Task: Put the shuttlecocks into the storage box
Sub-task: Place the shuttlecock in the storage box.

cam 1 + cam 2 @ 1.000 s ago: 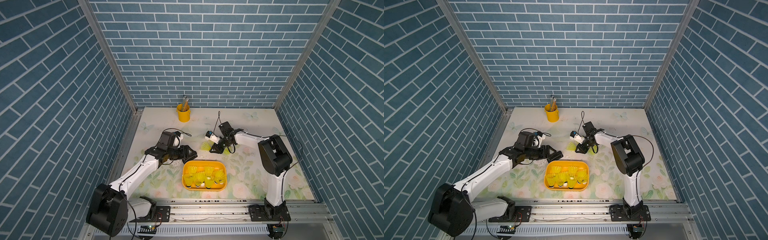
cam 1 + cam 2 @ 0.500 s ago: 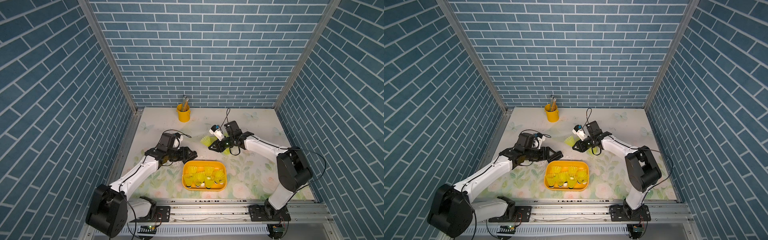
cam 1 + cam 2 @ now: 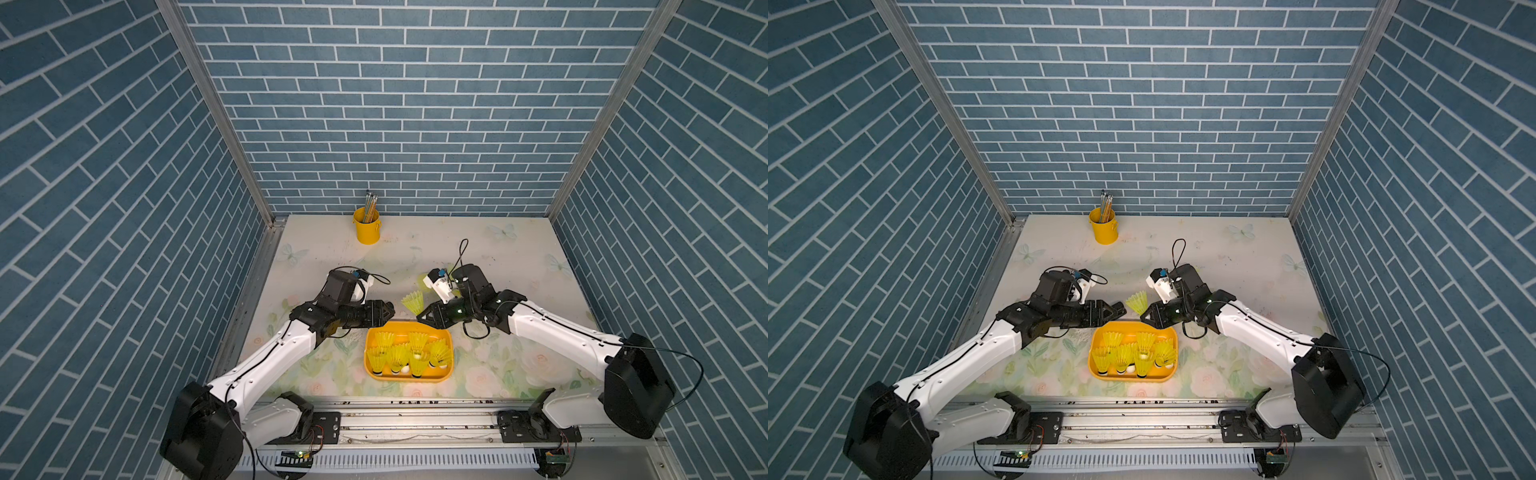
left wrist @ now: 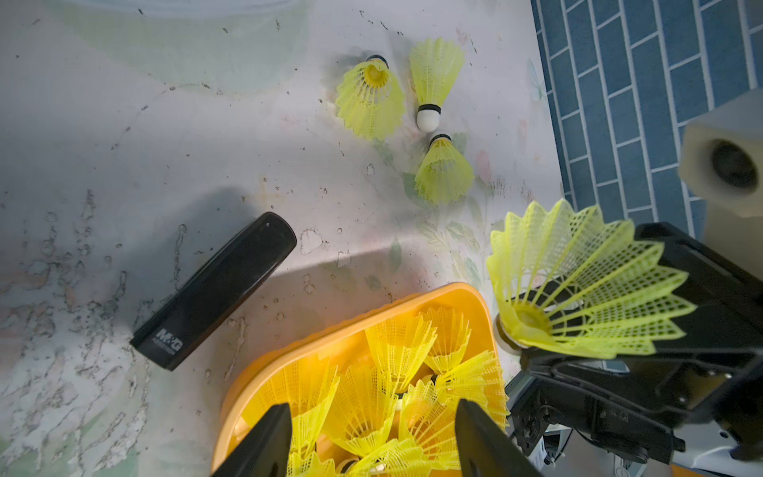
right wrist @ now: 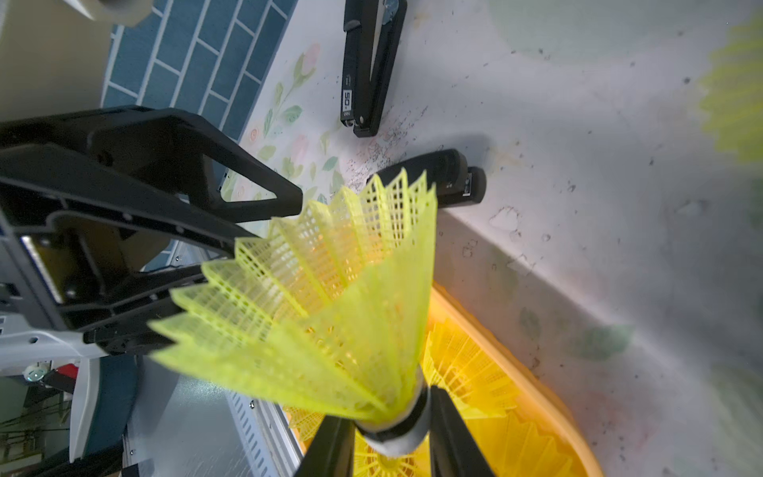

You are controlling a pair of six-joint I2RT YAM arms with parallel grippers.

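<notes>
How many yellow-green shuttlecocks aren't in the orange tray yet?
4. Three neon yellow-green mesh shuttlecocks lie together on the floral tabletop. The right claw grips the fourth shuttlecock beside the shallow orange plastic tray. More may hide under the arms.

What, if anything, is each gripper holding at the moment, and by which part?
The right gripper pinches one shuttlecock by its white cork end, skirt free; the left gripper holds nothing.

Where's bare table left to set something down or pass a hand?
Free: table strip between pencil bucket and arms, plus far right corner. Crowded: storage box far edge, where left end effector and right end effector with its shuttlecock meet; three loose shuttlecocks and stapler just beyond.
</notes>
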